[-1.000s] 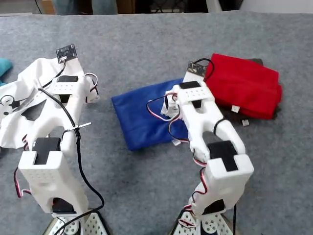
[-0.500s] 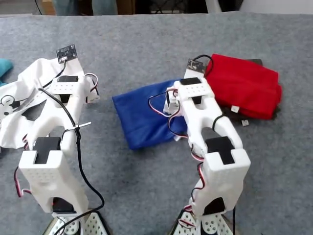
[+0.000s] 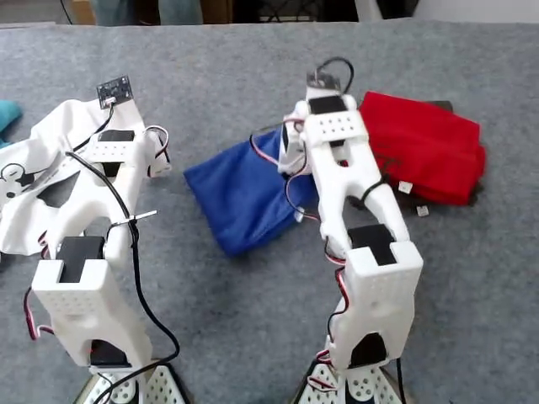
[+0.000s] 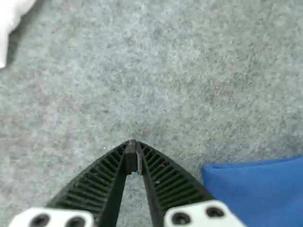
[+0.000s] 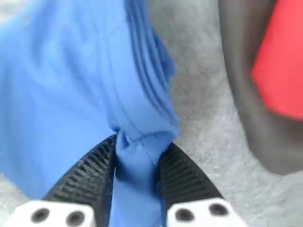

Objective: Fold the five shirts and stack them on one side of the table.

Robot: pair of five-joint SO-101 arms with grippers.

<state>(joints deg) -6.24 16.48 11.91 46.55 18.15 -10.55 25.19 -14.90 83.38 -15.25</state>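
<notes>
Right gripper (image 5: 139, 143) clamped on blue shirt (image 3: 237, 199); left gripper (image 4: 132, 150) closed, empty.
White shirt (image 3: 29, 172) lies crumpled at left, under the left arm. The blue shirt lies mid-table (image 3: 253, 67), one edge bunched between the right fingers. The folded red shirt (image 3: 421, 147) rests on a dark shirt (image 3: 438, 107) at right.

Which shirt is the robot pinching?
The blue cloth shirt: the right gripper is shut on its edge. The red shirt and the white shirt lie ungripped.

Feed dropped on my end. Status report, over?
Right claw shut on blue shirt edge. Left claw shut, empty, over grey table. Beside it, red shirt on dark shirt; nothing blocking.
</notes>
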